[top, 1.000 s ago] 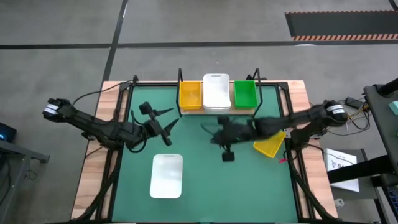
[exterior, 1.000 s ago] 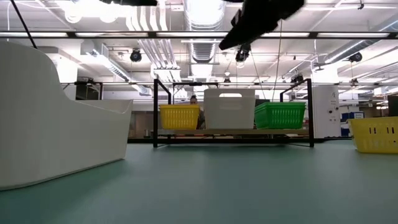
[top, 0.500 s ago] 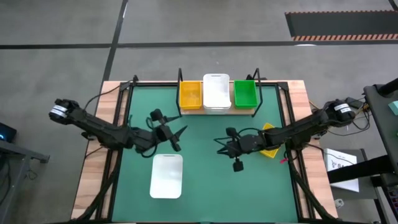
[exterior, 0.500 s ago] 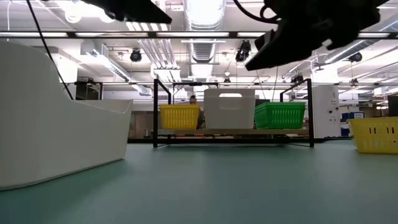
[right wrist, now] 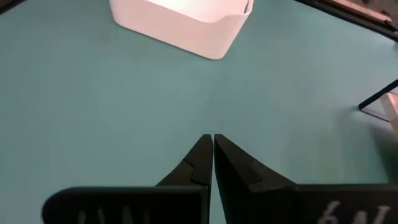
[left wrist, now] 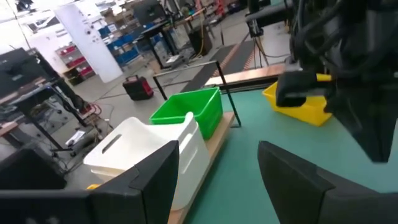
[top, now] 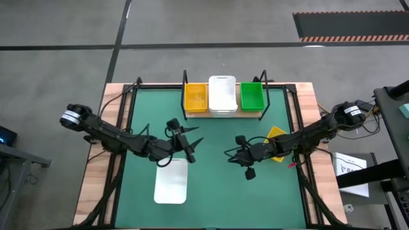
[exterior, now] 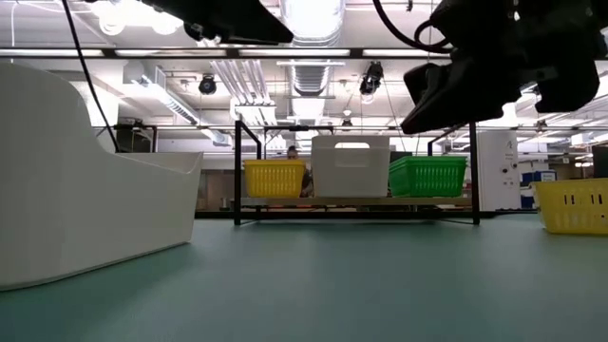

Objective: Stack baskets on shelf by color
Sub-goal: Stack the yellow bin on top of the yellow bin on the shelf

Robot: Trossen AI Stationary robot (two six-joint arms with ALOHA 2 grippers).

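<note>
While left gripper (top: 190,142) fingers gape, right gripper (right wrist: 213,144) fingers pressed together over smooth mat (top: 211,191).

Two slender dark arms, each built of jointed black segments with a white-banded collar near the base and thin black cables trailing along the links. The left end effector (top: 190,144) and right end effector (top: 229,153) each carry two tapered, pointed matte-black fingers (right wrist: 198,163).
</note>
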